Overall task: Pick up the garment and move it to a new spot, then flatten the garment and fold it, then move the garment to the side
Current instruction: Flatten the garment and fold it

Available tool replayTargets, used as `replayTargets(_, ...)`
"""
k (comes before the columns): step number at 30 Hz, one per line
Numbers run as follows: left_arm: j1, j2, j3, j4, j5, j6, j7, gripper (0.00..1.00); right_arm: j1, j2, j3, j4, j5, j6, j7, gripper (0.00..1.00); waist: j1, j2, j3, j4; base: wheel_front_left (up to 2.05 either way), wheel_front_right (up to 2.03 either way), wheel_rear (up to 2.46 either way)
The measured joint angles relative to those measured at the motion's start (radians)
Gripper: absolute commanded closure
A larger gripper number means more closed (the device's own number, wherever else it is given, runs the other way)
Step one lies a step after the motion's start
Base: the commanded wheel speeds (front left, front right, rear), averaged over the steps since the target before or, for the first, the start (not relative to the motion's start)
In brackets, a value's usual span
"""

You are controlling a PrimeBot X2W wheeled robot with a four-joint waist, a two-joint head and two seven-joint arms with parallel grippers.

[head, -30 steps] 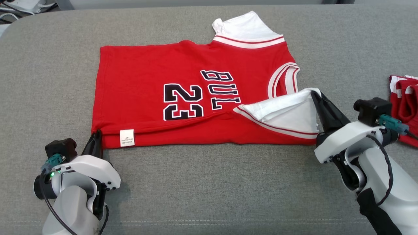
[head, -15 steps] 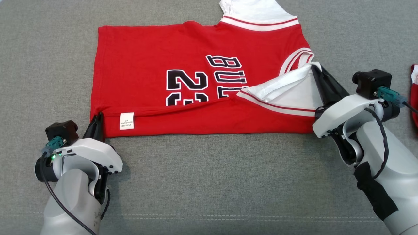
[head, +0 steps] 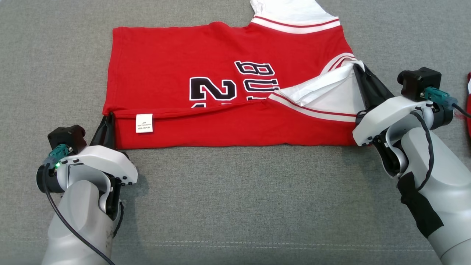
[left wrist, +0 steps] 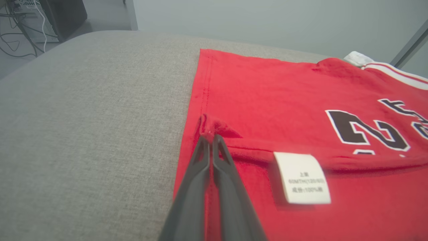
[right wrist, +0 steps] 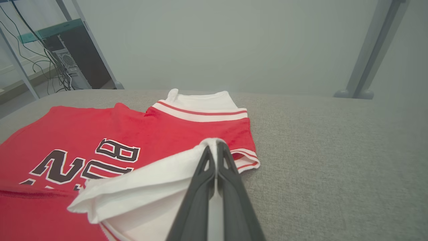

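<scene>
Grips jersey (head: 176,51) hem (head: 109,77) with left gripper (head: 109,118), white sleeve (head: 323,92) with right gripper (head: 357,67), both clenched, mid-fold. Risks skewed crease, or thin cloth slipping free, if carried across unevenly.

My jaws are long, dark, tapered. White wrist shells (head: 386,114) dotted with dark screws (head: 126,179) carry black camera blocks (head: 419,79) with teal plugs (head: 438,96); black cables (head: 431,154) loop over my grey forearms (head: 79,221).

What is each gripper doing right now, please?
Left gripper: shut on the jersey at its hem corner.
Right gripper: shut on the jersey's white sleeve.
</scene>
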Motion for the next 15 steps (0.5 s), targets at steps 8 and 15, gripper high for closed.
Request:
replayTargets(8, 0.012, -0.020, 0.013, -0.072, 0.015, 0.010, 0.000, 0.00, -0.002, 0.002, -0.142, -0.011, -0.056, 0.000, 0.000, 0.00, 0.0000, 0.0000, -0.016, -0.002, 0.00, 0.00, 0.00)
replayTargets(15, 0.139, -0.025, 0.024, -0.164, 0.039, 0.013, -0.004, 0.00, 0.192, 0.003, -0.217, -0.091, -0.121, 0.000, -0.002, 0.00, 0.0000, 0.0000, -0.058, -0.010, 0.00, 0.00, 0.00)
